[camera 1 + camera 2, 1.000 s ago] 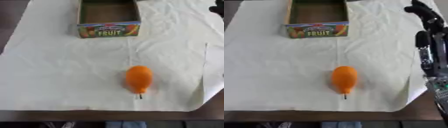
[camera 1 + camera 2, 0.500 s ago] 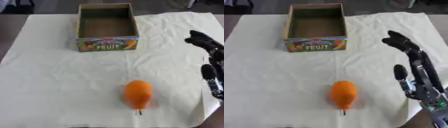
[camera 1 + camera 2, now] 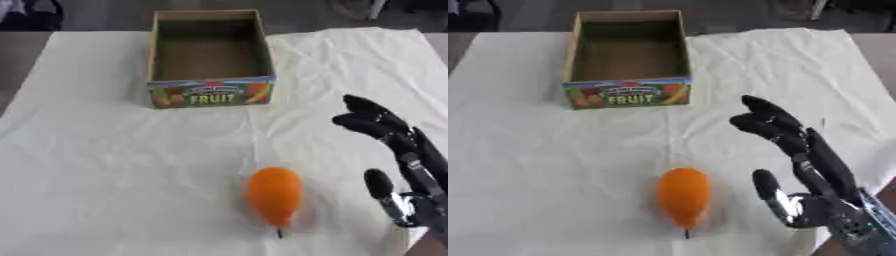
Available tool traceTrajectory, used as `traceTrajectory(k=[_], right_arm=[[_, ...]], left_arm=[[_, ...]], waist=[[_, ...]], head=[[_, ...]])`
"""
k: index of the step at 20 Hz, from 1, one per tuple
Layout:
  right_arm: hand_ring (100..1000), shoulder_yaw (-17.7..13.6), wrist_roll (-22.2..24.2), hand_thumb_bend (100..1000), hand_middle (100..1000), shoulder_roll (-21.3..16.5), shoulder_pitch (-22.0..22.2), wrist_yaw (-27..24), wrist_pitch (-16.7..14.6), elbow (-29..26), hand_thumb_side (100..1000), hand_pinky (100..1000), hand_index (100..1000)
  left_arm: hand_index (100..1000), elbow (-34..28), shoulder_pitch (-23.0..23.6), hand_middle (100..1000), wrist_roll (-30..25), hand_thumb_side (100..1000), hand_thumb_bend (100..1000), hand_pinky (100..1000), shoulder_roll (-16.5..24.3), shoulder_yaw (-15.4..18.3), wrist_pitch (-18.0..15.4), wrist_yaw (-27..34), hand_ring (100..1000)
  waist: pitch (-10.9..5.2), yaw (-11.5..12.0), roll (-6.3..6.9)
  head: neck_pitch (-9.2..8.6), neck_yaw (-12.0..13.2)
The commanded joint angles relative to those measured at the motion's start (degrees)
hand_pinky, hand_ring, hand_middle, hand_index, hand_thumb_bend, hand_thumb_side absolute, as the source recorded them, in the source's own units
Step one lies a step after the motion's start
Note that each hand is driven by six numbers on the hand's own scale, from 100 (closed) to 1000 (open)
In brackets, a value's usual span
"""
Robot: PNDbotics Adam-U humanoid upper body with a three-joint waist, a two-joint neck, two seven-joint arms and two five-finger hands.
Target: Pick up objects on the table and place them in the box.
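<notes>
1. The right hand [image 3: 811, 170] hovers just right of the orange fruit [image 3: 684, 195], fingers [image 3: 767, 120] extended and holding nothing.
2. The fruit lies on the cloth-covered tabletop [image 3: 527, 165], well apart from the fruit box [image 3: 627, 60].

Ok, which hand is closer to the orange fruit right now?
Right. The right hand hangs open just to the right of the orange fruit, apart from it, fingers pointing up toward the box. The left hand shows in neither view.

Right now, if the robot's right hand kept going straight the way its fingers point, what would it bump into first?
Probably the fruit box: the right hand points up and slightly left, past the orange fruit, toward the box. Depth is unclear.
</notes>
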Motion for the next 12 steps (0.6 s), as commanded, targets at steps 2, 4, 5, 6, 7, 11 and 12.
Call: traceTrajectory(k=[2,4,5,6,7,11,12], right_arm=[[990,1.5,-0.2,176,747,-3.8,-1.2,5.4,4.4,-1.1,1000,900,893],[994,2.6,0.1,210,733,-5.0,-1.7,8.3,7.0,-1.1,1000,899,883],[999,3.1,0.1,245,723,-5.4,-1.9,9.5,8.0,-1.1,1000,896,879],[1000,3.6,0.4,255,719,-6.1,-2.2,10.6,9.0,-1.1,1000,896,881],[1000,4.2,0.8,263,721,-6.6,-2.5,11.7,10.1,-1.1,1000,897,887],[1000,6.6,4.2,296,708,-8.5,-3.6,15.2,13.2,-1.1,1000,908,918],[1000,7.2,5.2,301,706,-8.9,-4.0,15.5,13.7,-1.1,1000,911,923]], left_arm=[[716,-1.2,-0.4,638,-0.2,682,100,322,0.9,0.3,0.2,-0.3,385],[716,-1.2,-0.5,638,-0.3,682,100,322,0.9,0.2,0.2,-0.3,384],[715,-1.2,-0.5,638,-0.3,682,100,322,0.9,0.2,0.2,-0.3,384],[715,-1.2,-0.5,638,-0.4,682,100,321,0.9,0.1,0.3,-0.2,384],[715,-1.2,-0.5,638,-0.5,682,100,321,0.9,0.1,0.3,-0.2,384],[715,-1.2,-0.4,639,-0.7,682,100,321,0.8,0.0,0.3,-0.1,384],[715,-1.2,-0.4,639,-0.7,682,100,321,0.8,-0.1,0.4,-0.1,384]], waist=[[-0.73,0.0,-0.15],[-0.70,0.1,-0.22],[-0.70,0.1,-0.25],[-0.71,0.2,-0.28],[-0.71,0.3,-0.29],[-0.71,0.6,-0.34],[-0.71,0.7,-0.38]], head=[[0.05,-0.2],[0.29,-0.2],[0.43,-0.2],[0.59,-0.2],[0.66,-0.3],[0.89,-0.4],[0.97,-0.4]])
